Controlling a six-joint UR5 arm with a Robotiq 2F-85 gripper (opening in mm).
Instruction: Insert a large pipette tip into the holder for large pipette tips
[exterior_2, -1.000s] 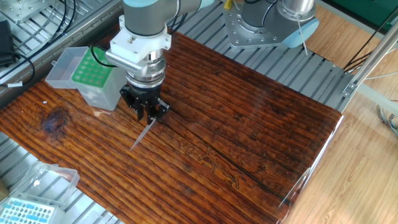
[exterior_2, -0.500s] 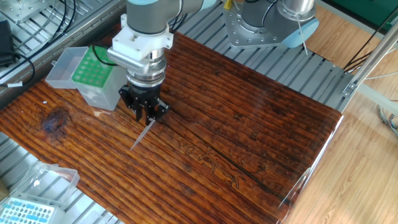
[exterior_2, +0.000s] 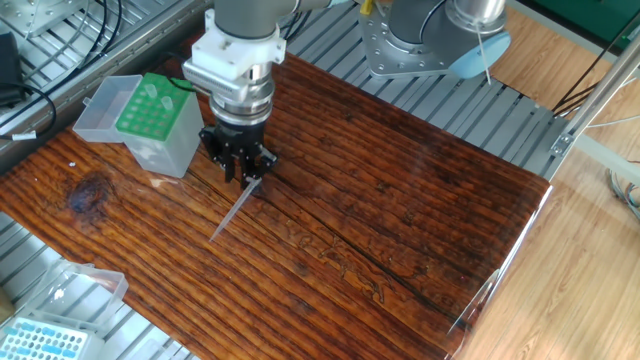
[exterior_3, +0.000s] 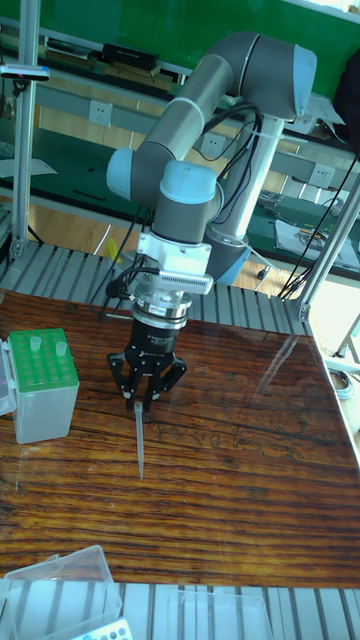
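My gripper (exterior_2: 247, 180) (exterior_3: 137, 405) points straight down over the left part of the wooden table and is partly open by the wide end of the large pipette tip (exterior_2: 232, 212) (exterior_3: 139, 442). The tip is a thin translucent cone that lies flat on the wood in front of the fingers. The holder for large pipette tips (exterior_2: 150, 112) (exterior_3: 42, 380) stands just left of the gripper. It is a clear box with a green rack, and its lid (exterior_2: 98, 112) is open to the left. Two tips stand in the rack's far row.
A smaller box with a light blue rack (exterior_2: 42, 340) and an open clear lid (exterior_3: 60, 585) sits at the near left, off the wooden table (exterior_2: 400, 220). A metal robot base (exterior_2: 410, 45) stands behind the table. Cables lie at the far left.
The gripper has shifted slightly toward the back right. More of the tip now shows in front of the fingers.
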